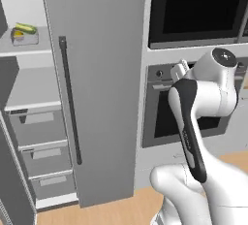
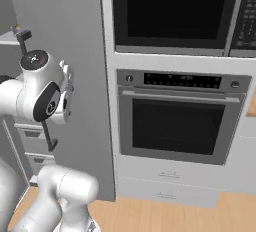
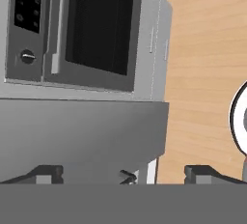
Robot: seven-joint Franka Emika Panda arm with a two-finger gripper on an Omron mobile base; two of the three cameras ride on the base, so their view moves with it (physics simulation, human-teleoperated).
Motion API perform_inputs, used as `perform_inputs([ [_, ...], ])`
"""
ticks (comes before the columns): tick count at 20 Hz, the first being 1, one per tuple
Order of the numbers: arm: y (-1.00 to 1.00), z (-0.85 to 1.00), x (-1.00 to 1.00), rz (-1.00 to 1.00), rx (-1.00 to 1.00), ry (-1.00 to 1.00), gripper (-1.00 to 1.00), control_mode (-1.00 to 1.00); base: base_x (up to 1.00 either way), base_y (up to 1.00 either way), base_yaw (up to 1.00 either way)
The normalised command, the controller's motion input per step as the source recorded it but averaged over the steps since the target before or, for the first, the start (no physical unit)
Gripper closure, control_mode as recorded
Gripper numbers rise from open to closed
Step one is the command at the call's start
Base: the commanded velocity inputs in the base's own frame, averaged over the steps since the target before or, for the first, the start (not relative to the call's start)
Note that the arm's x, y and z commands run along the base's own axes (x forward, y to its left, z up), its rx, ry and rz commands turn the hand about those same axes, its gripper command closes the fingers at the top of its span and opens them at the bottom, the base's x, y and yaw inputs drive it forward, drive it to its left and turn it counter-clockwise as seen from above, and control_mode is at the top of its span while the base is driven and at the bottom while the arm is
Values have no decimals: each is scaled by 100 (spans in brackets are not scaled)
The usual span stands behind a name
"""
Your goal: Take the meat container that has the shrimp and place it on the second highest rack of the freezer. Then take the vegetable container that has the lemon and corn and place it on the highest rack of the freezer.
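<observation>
Yellow lemon (image 1: 18,34) and green corn (image 1: 25,28) sit in their tray on the highest rack (image 1: 26,49) of the freezer (image 1: 97,83), upper left of the left base view, while my gripper (image 3: 124,174) fingers stand spread wide, empty, facing the wall oven (image 3: 91,30).

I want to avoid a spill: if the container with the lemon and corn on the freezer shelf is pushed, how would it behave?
The container looks shallow and flat-bottomed, so it would probably slide on the shelf rather than tip. The lemon is rounded and may roll inside. The corn lies high across it and might shift.
</observation>
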Motion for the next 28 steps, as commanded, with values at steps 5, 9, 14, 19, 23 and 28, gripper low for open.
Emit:
perform_inputs([
  [5,0,0,0,0,0,0,-100,100,33,-100,-4],
  [9,0,0,0,0,0,0,-100,100,46,-100,0],
  [14,0,0,0,0,0,0,-100,100,54,-100,0],
  [19,0,0,0,0,0,0,-100,100,40,-100,0],
  [23,0,0,0,0,0,0,-100,100,34,-100,0],
  [28,0,0,0,0,0,0,-100,100,51,-100,0],
])
